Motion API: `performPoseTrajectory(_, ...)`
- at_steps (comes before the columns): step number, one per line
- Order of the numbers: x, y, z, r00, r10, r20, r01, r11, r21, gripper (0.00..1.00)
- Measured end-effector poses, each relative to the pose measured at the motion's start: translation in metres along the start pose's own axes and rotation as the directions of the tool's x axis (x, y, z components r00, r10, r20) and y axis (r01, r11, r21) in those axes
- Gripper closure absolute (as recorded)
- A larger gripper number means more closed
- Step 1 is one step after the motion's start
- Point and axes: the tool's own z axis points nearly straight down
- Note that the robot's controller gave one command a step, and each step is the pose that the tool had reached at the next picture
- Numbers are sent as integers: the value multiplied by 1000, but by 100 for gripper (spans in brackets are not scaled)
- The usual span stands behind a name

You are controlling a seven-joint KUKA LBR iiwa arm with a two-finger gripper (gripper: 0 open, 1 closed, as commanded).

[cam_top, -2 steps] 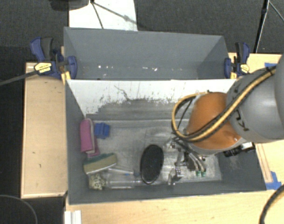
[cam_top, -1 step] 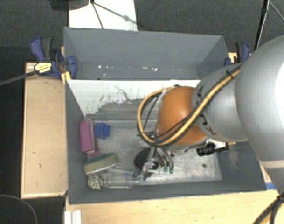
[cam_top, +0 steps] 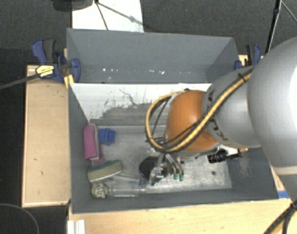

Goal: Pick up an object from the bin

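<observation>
Grey bin [cam_top: 148,52]; black round thing [cam_top: 146,166] just beside gripper [cam_top: 168,173].

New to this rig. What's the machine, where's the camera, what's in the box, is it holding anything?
One camera looks down into a grey metal bin from above, slightly sideways. The big grey shape entering from the right is a robot arm; the orange cover and cables belong to it. Its jaws sit low near the bin's front middle, beside a black round thing. At the left lie a pink block, a small blue piece, a greenish sponge and a clear plastic item. Whether the jaws grip anything, I cannot tell.
</observation>
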Motion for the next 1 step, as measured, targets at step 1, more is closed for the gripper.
performPoseTrajectory(1, -10, 11, -115, 1000, -19, 6, 19, 1000, -2, 100)
